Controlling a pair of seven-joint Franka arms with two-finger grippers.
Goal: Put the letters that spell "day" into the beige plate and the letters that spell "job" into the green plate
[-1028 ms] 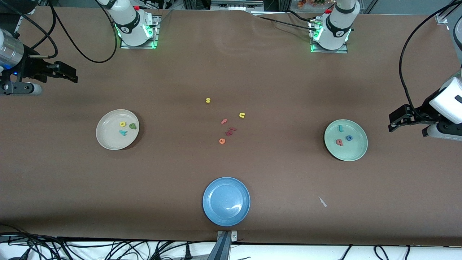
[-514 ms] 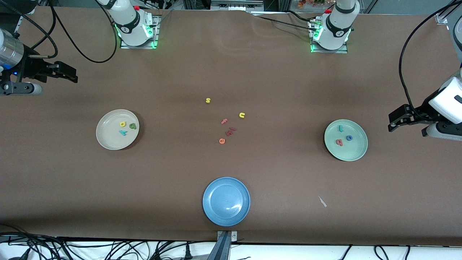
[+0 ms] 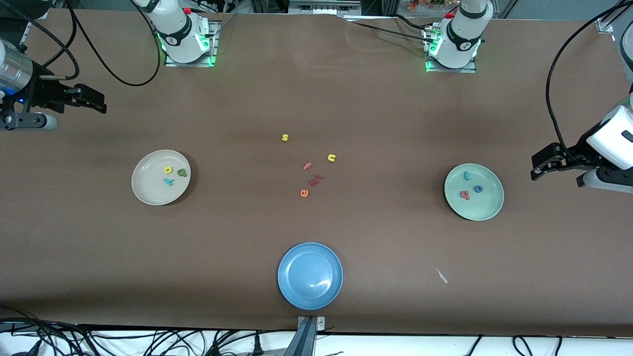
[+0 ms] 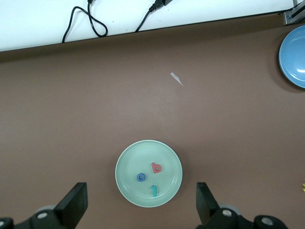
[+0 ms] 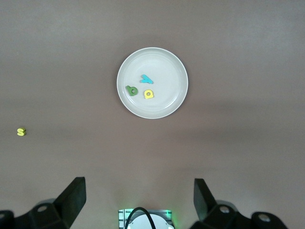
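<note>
The beige plate (image 3: 148, 187) (image 5: 167, 67) holds the yellow a (image 3: 168, 170) (image 5: 149, 94), green d (image 3: 182, 172) (image 5: 132, 90) and teal y (image 3: 168, 181) (image 5: 146, 78). In the green plate (image 3: 488, 202) (image 4: 136, 157) lie the teal j (image 3: 467, 175) (image 4: 155, 190), blue o (image 3: 478, 189) (image 4: 141, 177) and pinkish-red b (image 3: 465, 195) (image 4: 156, 167). My left gripper (image 3: 540, 166) (image 4: 141, 202) hangs open and empty, high over the left arm's end of the table beside the green plate. My right gripper (image 3: 95, 101) (image 5: 138, 198) hangs open and empty over the right arm's end.
Loose letters lie mid-table: yellow s (image 3: 285, 137) (image 5: 21, 131), yellow u (image 3: 331, 157), pink f (image 3: 307, 166), dark red pieces (image 3: 315, 180), orange e (image 3: 304, 193). A blue plate (image 3: 296, 291) (image 4: 291, 67) sits nearest the front camera. A white scrap (image 3: 441, 276) (image 4: 177, 78) lies nearby.
</note>
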